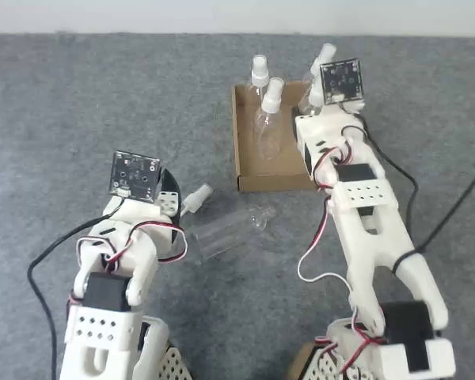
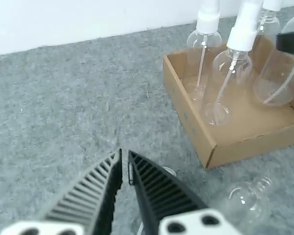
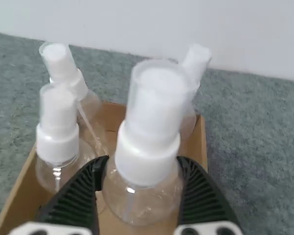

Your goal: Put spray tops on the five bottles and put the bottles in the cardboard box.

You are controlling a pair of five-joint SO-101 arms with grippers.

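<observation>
The cardboard box [image 1: 241, 150] sits in the middle of the grey carpet. Inside it stand three capped clear bottles [image 1: 269, 119] [image 1: 260, 73] [image 1: 323, 55]. Over the box's right side, my right gripper [image 3: 142, 164] is shut on a fourth capped bottle [image 3: 146, 147], held upright by its neck. An uncapped bottle [image 1: 229, 231] lies on its side on the carpet in front of the box. Just left of it, my left gripper [image 2: 125, 159] is shut, with a loose spray top [image 1: 196, 198] on the carpet below it.
Grey carpet runs all around, with open floor to the left of the box [image 2: 186, 117]. A white wall bounds the far side. Black cables [image 1: 427, 229] trail beside the right arm and another loops beside the left arm.
</observation>
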